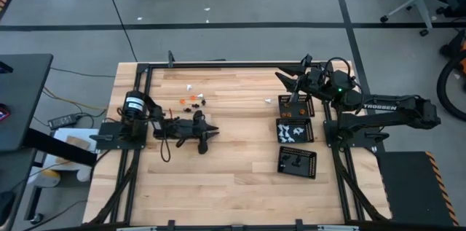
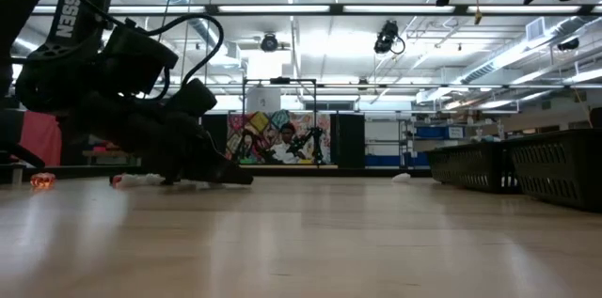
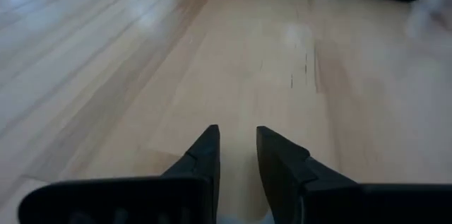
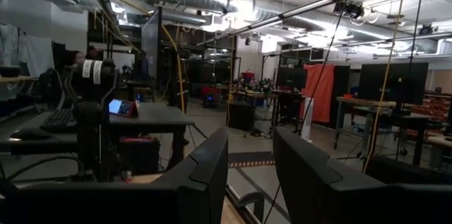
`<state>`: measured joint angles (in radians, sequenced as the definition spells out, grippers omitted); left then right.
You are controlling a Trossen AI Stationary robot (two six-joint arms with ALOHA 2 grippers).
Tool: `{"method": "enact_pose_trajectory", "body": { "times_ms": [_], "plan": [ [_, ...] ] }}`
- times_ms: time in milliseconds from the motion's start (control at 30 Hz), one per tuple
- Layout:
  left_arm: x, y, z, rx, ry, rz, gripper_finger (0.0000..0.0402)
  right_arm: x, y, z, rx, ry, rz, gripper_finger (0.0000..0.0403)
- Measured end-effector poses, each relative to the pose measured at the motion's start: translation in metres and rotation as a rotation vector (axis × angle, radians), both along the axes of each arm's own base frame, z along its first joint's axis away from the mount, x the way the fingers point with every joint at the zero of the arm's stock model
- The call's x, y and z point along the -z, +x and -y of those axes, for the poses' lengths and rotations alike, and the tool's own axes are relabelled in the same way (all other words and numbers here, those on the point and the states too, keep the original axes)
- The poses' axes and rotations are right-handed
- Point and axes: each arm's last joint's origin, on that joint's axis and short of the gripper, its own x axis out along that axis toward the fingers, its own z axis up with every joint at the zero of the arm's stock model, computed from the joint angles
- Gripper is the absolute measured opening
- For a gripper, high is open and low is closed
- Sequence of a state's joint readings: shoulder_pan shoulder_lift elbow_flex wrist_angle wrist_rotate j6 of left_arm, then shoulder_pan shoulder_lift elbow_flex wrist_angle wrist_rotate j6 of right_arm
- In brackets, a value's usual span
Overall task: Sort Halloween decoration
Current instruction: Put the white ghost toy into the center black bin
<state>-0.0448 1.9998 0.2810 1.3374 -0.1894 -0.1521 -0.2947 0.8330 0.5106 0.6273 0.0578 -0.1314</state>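
decoration pieces: tiny figurine-like bits in white, orange and black; a loose cluster (image 1: 194, 100) lies on the tabletop (image 1: 233, 180) toward its far left part, and one stray white piece (image 1: 267, 100) sits near the trays.
sorted pieces: white ones show in the middle tray (image 1: 295, 130), dark ones in the near tray (image 1: 297, 162); contents of the far tray (image 1: 296, 105) are partly hidden by the right arm.
handling, judged: pieces look very light, rigid and small against a claw; likely to skid or flip on the smooth wood, and easy to flick away with a fingertip.
where to grip, judged: across the body of a single piece, fingers straddling it from above, low to the wood; one at a time, clear of neighbours.
left claw (image 1: 210, 134): lies low on the tabletop, just near-side of the loose cluster; the wrist view shows its fingers (image 3: 205, 155) standing narrowly apart with bare wood in the gap; a pale smudge at their root cannot be identified, so whether it holds a piece cannot be told.
right claw (image 1: 285, 79): raised above the far tray, aimed out at the room; fingers (image 4: 212, 160) partly apart, nothing seen between them.
risk, judged: a pinch off centre may squirt the piece sideways.
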Motion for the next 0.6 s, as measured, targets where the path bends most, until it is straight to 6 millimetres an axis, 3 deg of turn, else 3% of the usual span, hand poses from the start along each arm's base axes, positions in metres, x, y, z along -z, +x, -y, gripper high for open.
{"method": "enact_pose_trajectory", "body": {
  "times_ms": [200,600],
  "plan": [
    [-0.004,0.007,0.001,0.013,-0.052,0.05,0.0068,0.0,0.0,0.0,0.0,0.0,0.0,0.0119],
    [-0.012,0.049,0.005,0.102,-0.061,0.03,0.006,0.0,0.0,0.0,0.0,0.0,0.0,0.0119]
  ]
}}
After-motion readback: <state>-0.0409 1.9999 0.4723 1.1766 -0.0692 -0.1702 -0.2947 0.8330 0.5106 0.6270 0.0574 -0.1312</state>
